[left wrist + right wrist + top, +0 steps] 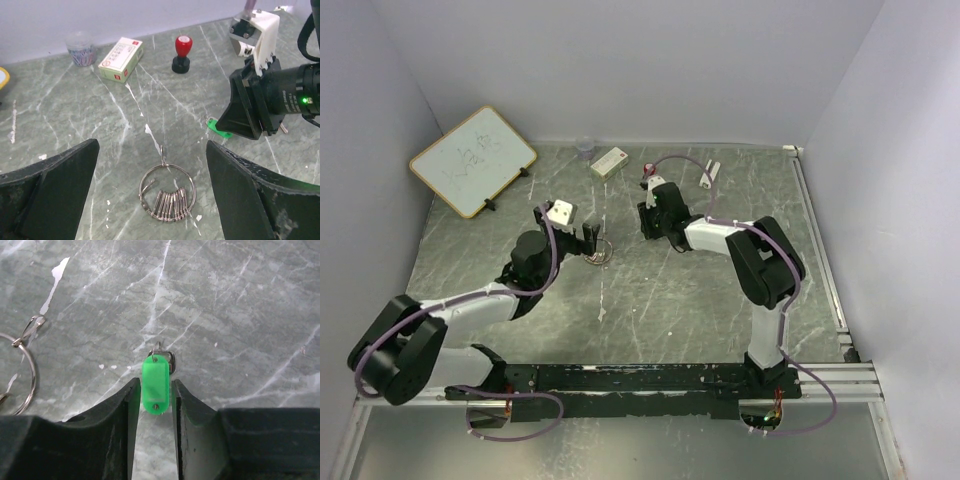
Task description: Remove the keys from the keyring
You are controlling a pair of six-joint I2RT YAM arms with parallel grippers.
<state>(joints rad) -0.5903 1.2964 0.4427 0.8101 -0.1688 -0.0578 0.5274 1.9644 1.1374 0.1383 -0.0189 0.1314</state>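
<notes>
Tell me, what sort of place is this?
Probably a robotics lab test cell: the left arm and right arm are bolted at the edge of a green marbled table, plain white walls box it in, and small props like a whiteboard and keyring sit on it.

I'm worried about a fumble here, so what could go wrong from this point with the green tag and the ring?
The green tag lies flat on the table between the right fingers; closing could scrape the table or squirt it out. The thin ring lies flat between the wide-open left fingers, so a grasp may slide over it.
</notes>
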